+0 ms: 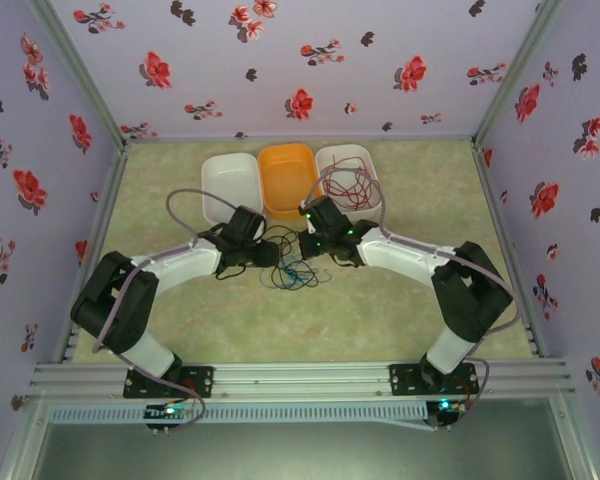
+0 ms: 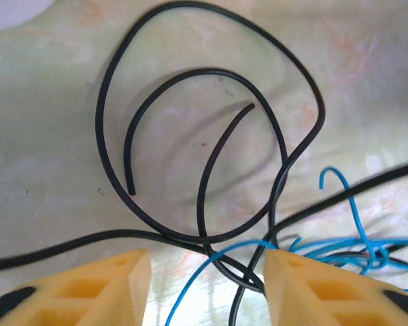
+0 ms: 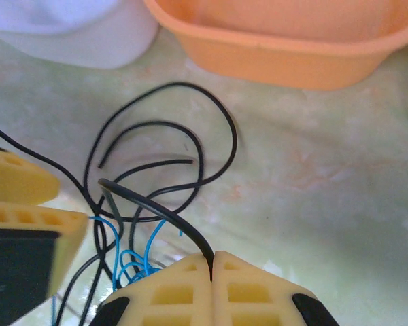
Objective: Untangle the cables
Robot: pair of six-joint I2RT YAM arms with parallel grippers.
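Top external: fixed high above and behind the arm bases, aimed down and forward across the whole table [image 1: 410, 310] to the back wall — distant, wide coverage.

Left wrist: seated behind the left gripper [image 2: 205, 261], looking past its fingers [image 2: 109, 285] almost straight down, very close to the surface.

Right wrist: seated behind the right gripper [image 3: 212, 258], close as well, tilted forward enough to catch the orange bin [image 3: 292, 61].

Common to all three — the black cable [image 2: 98, 129] and blue cable [image 2: 334, 170] tangle at mid-table, between the two grippers.

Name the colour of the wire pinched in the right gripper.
Black thin wire, in the right gripper; clearest from the right wrist view.
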